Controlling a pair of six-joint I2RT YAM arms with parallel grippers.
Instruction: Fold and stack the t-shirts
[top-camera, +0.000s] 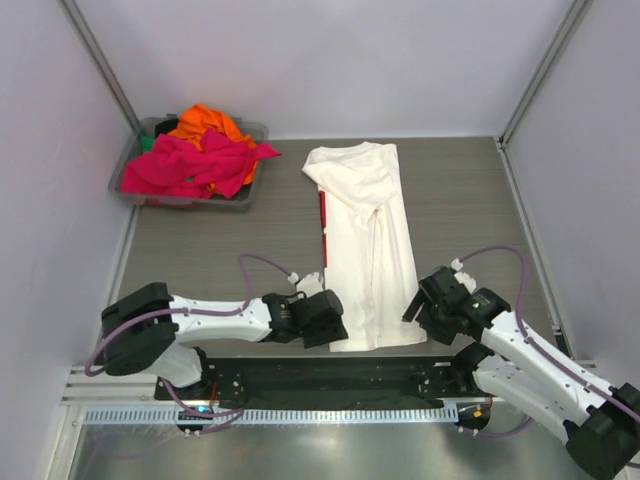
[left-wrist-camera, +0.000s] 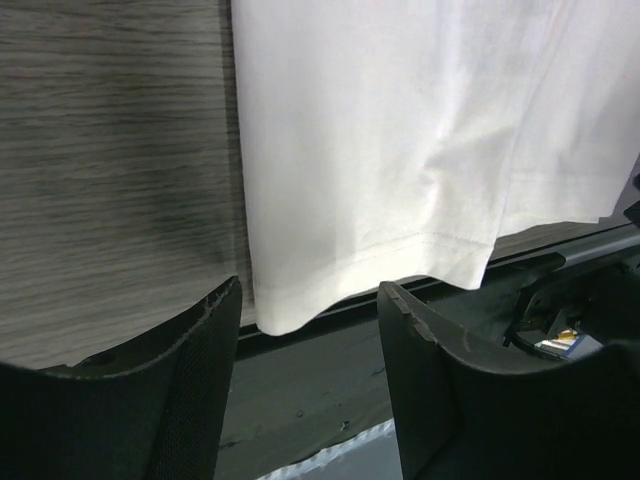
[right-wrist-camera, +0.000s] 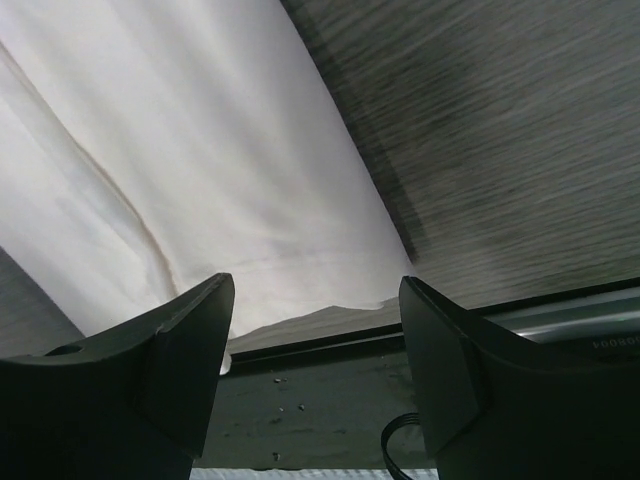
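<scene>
White shirt (top-camera: 365, 240): laid flat mid-desk (top-camera: 200, 240) as a long narrow strip, collar end far, hem (left-wrist-camera: 370, 255) at the near edge. One sleeve is seen folded across the top.
Red print (top-camera: 323, 215): only a thin strip is shown along the shirt's left edge.
Hem corners: the left corner is seen just past the desk's near edge.
Left end effector (left-wrist-camera: 310, 295): fingers held apart, nothing gripped. It is placed low at the hem's left corner, cloth just beyond the tips.
Right end effector (right-wrist-camera: 315, 285): fingers held apart, nothing gripped. It is placed at the hem's right corner.
Bin (top-camera: 128, 165): set at the far left corner.
Pink shirt (top-camera: 190, 165): heaped in the bin, spilling over the rim.
Orange shirt (top-camera: 205, 122): piled behind the pink one.
</scene>
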